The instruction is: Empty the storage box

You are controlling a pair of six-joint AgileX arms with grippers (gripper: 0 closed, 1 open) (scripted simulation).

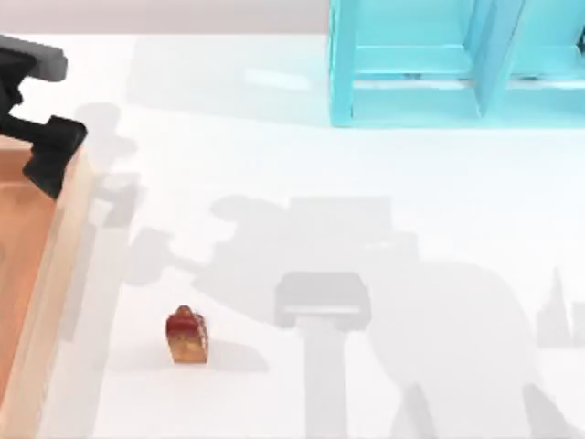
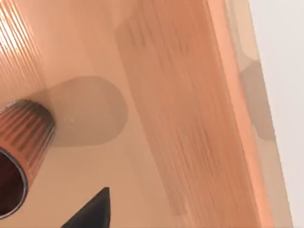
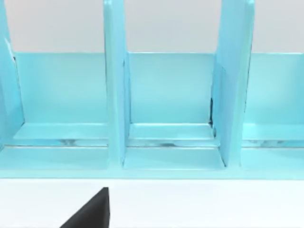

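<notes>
White table (image 1: 366, 183): storage box (image 1: 46, 274) under left gripper (image 1: 50, 160), jaws' state unclear.

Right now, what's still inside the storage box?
In the left wrist view, a ribbed copper-coloured cup stands upright on the storage box floor. The left gripper hovers over the rim; the rest of the floor is out of frame.

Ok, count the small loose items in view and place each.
2. A ribbed copper cup on the storage box floor, near the left hand; a small brown item on the table right of the box. More may hide in the box.
</notes>
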